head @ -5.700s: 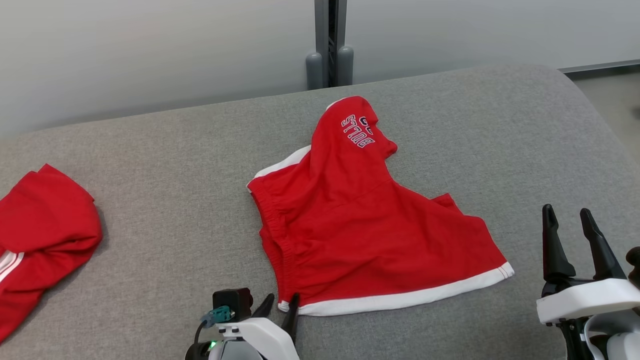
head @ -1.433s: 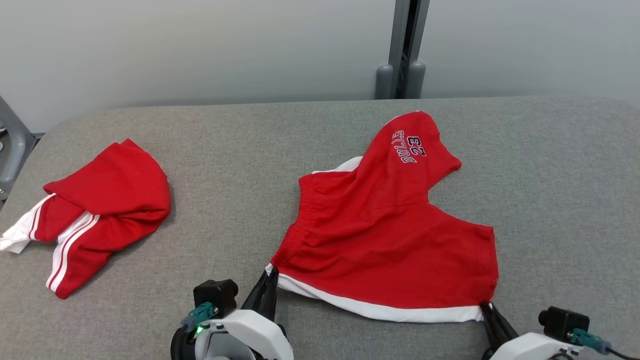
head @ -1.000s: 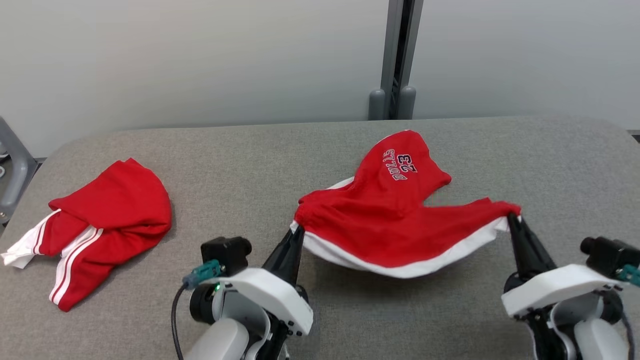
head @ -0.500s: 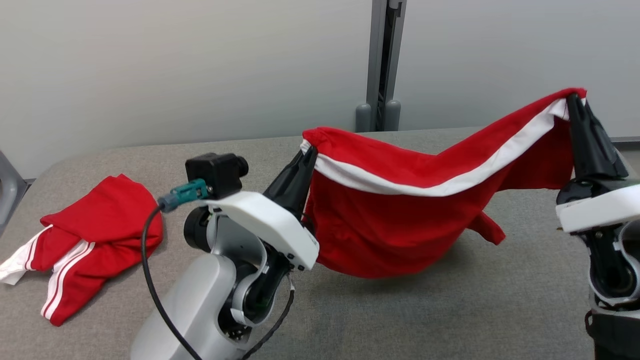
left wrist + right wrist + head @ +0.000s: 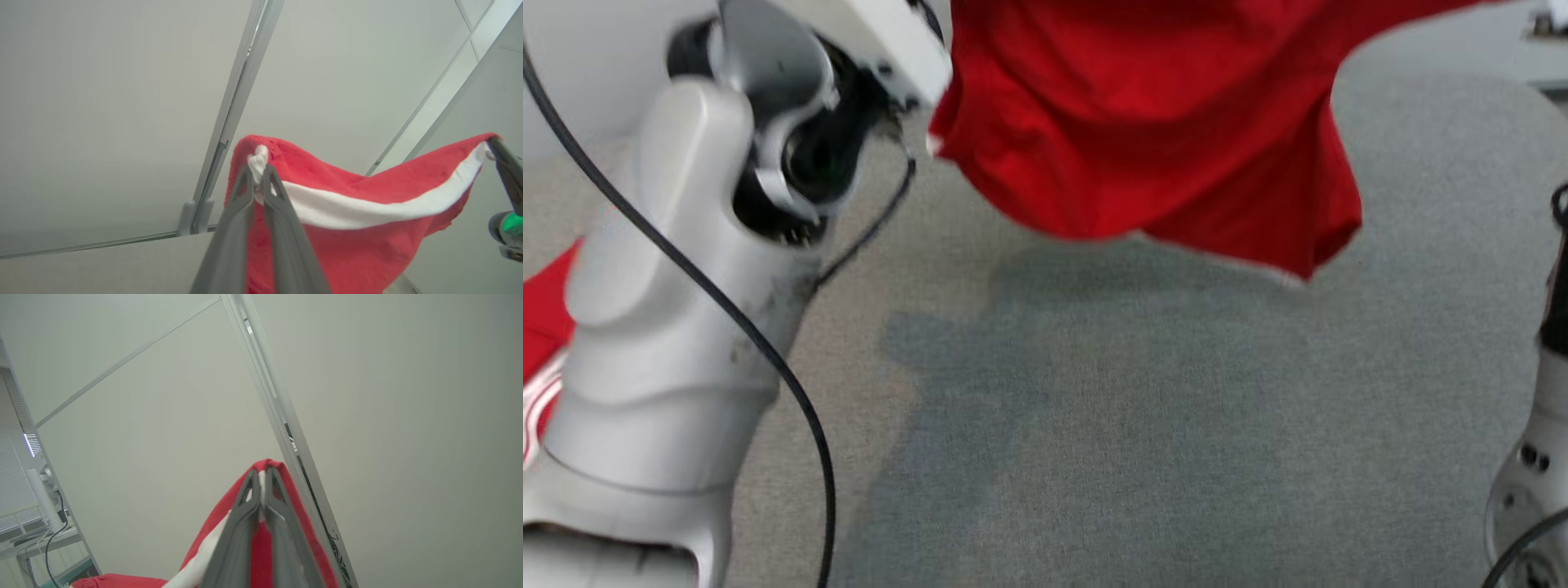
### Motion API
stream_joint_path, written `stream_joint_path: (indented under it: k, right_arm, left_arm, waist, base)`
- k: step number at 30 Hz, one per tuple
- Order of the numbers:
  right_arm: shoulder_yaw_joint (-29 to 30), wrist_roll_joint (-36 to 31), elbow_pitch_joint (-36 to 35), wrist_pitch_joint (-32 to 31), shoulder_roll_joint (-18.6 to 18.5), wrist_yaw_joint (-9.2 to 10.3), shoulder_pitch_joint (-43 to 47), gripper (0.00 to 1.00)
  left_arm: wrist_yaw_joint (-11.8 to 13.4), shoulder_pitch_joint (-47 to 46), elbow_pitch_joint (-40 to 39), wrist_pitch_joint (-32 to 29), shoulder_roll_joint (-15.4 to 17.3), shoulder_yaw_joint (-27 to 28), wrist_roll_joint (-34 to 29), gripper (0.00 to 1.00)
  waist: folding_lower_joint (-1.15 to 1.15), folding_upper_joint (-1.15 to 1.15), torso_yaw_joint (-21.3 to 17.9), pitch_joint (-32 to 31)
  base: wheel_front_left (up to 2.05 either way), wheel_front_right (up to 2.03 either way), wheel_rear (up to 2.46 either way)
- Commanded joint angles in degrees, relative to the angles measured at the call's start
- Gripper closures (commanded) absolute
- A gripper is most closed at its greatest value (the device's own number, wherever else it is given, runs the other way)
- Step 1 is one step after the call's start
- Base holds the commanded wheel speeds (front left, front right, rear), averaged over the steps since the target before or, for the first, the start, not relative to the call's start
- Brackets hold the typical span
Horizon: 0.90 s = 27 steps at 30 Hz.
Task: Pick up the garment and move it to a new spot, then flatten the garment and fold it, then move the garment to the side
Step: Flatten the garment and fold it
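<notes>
While both arms were raised, the red knit garment with a white hem band point(image 5: 1143, 122) hung in the air above the grey fabric-covered table point(image 5: 1135, 457). It was clear of the surface and cast a dark shadow point(image 5: 1029, 351) on it. In the left wrist view, the left gripper point(image 5: 256, 171) had its jaws pinched narrow on a bunched white corner of the band, and the cloth sagged from there across to a dark finger at the band's far end. In the right wrist view, the right gripper point(image 5: 261, 473) had its jaws pressed together on red and white cloth, which draped down behind its long grey fingers point(image 5: 239, 531). In the head view, the pale left arm point(image 5: 662, 343), with a black cable point(image 5: 827, 506) looping past it, stood just beside the hanging cloth, which was blurred. At that view's left edge, a second red garment with white stripes point(image 5: 543, 318) lay on the table.
</notes>
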State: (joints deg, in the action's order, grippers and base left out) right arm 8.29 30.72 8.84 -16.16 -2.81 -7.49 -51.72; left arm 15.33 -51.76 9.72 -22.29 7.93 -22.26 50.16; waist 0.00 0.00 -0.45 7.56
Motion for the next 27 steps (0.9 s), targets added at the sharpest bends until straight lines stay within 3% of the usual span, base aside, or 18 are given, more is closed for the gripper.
stream_joint_path:
  k: [1,6,11,14,16,27]
  right_arm:
    - [-0.32,-0.21,3.11,0.95,-0.20,-0.01,-5.95,1.00]
    - [-2.59,-0.65,13.55,9.71,-0.15,0.00,-22.36,1.00]
    - [-6.11,1.17,22.50,19.47,-0.18,0.00,-28.05,1.00]
    - [-10.74,4.00,29.28,23.70,-0.20,-0.01,-26.23,1.00]
    - [-13.06,5.99,32.31,25.09,-0.24,-0.01,-24.98,1.00]
    - [-23.62,11.98,43.77,28.42,-1.32,0.00,-14.27,1.00]
  left_arm:
    - [-0.69,-5.80,2.55,0.36,0.15,0.85,-0.92,1.00]
    - [-4.04,-20.76,13.38,7.53,-0.54,3.61,-3.26,1.00]
    - [-8.19,-27.72,23.87,16.54,-1.75,5.33,-3.62,1.00]
    - [-12.43,-28.08,31.22,21.55,-2.02,3.35,-5.55,1.00]
    - [-13.93,-27.14,34.74,23.51,-2.14,2.61,-6.12,1.00]
    - [-19.32,-18.12,49.56,29.53,-3.14,-3.09,-9.11,1.00]
  waist:
    - [0.00,0.00,-2.23,9.64]
    - [0.00,0.00,-3.82,17.01]
    - [0.00,0.00,-4.42,20.29]
    - [0.00,0.00,-4.83,22.42]
    - [0.00,0.00,-4.97,23.64]
    - [0.00,0.00,-2.61,22.90]
  base:
    - [0.00,0.00,0.00]
    - [0.00,0.00,0.00]
    - [0.00,0.00,0.00]
    - [0.00,0.00,0.00]
    - [0.00,0.00,0.00]
    - [0.00,0.00,0.00]
